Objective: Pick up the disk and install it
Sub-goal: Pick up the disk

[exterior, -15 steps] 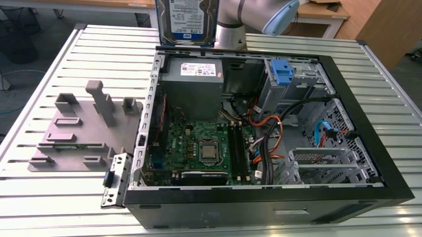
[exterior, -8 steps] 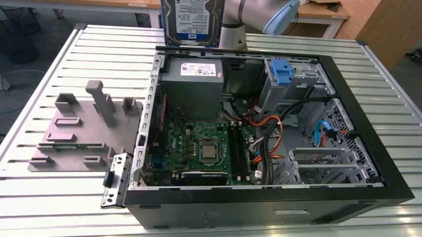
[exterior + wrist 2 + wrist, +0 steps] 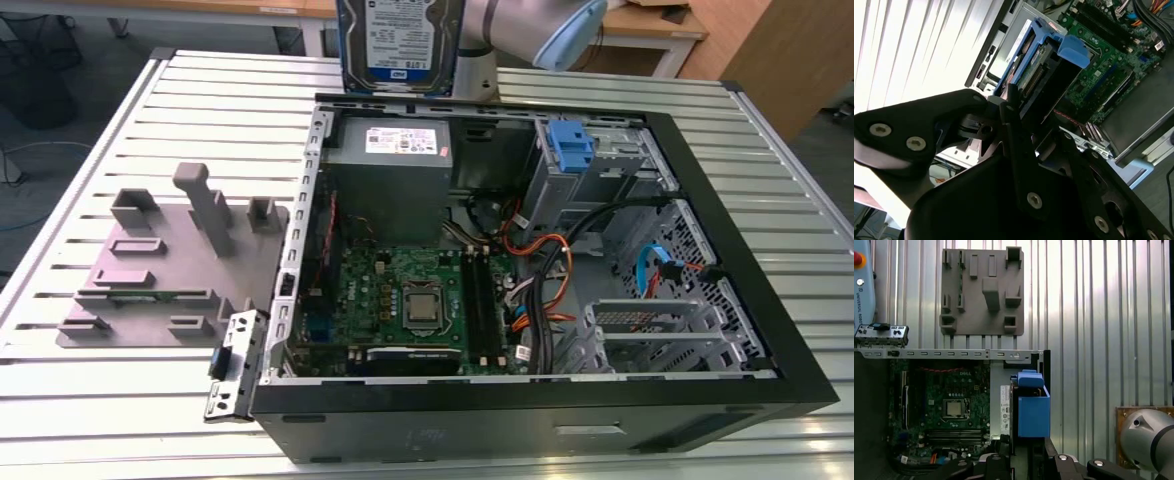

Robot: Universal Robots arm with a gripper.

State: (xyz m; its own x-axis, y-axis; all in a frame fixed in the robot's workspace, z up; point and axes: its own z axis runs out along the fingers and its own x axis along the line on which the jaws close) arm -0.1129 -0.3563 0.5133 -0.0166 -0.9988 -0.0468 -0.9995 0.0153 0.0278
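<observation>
The disk is a silver hard drive with a white-and-blue label. It hangs upright in the air above the far edge of the open computer case, next to the grey arm. In the second wrist view my black gripper is shut on one end of the disk, whose blue side rails and connector edge point toward the case. In the first wrist view the disk shows edge-on with its blue rail, above the case wall, and the gripper is behind it.
Inside the case lie a grey power-supply box, a motherboard, cables, and a blue bracket in the drive bay. On the slatted table, a grey fixture plate sits at the exterior view's left. A loose metal bracket leans by the case.
</observation>
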